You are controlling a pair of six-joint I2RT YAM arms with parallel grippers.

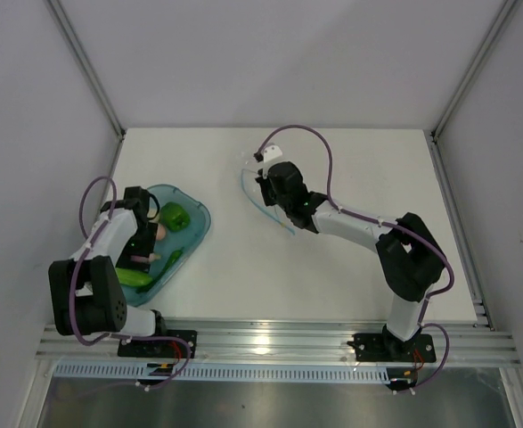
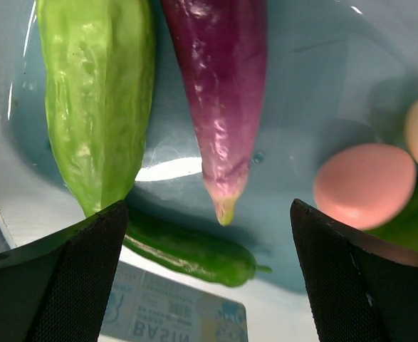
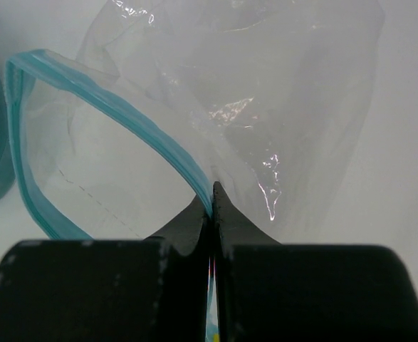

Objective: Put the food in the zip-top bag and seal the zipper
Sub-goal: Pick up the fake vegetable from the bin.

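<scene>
1. Left tool (image 2: pixel 209 235): jaws spread wide and empty, over the blue tray (image 1: pixel 197 234), with the tip of the purple eggplant (image 2: pixel 219 92) between them. Hazard: the piece is smooth and tapered, so a pinch near the tip could squeeze it out.
2. Pale green gourd (image 2: pixel 98 100): inside the tray, just beside the eggplant. Hazard: the tool's finger on that side may land on it, or catch both pieces.
3. Dark green chilli (image 2: pixel 194 253): lies crosswise in the tray, just past the eggplant tip. Hazard: it may block the descent or be trapped under a finger.
4. Pink egg (image 2: pixel 365 187): inside the tray, on the eggplant's far side from the gourd. Hazard: being round, it is likely to roll if knocked.
5. Right tool (image 3: pixel 212 203): jaws pressed together, pinching the teal zipper (image 3: pixel 123 117) of the zip-top bag (image 3: pixel 265 85). The bag is held up over the desk (image 1: pixel 332 267), to the right of the tray and apart from it. Hazard: the strip is thin, so the grip may slip and the mouth fall shut.
6. Bag mouth: it gapes as a loop, with only one lip held. Hazard: a long piece may snag the free lip or push the light bag further from the tray.
7. Bag contents: none visible. Hazard: sealing is likely to fail if a piece sits across the zipper.
</scene>
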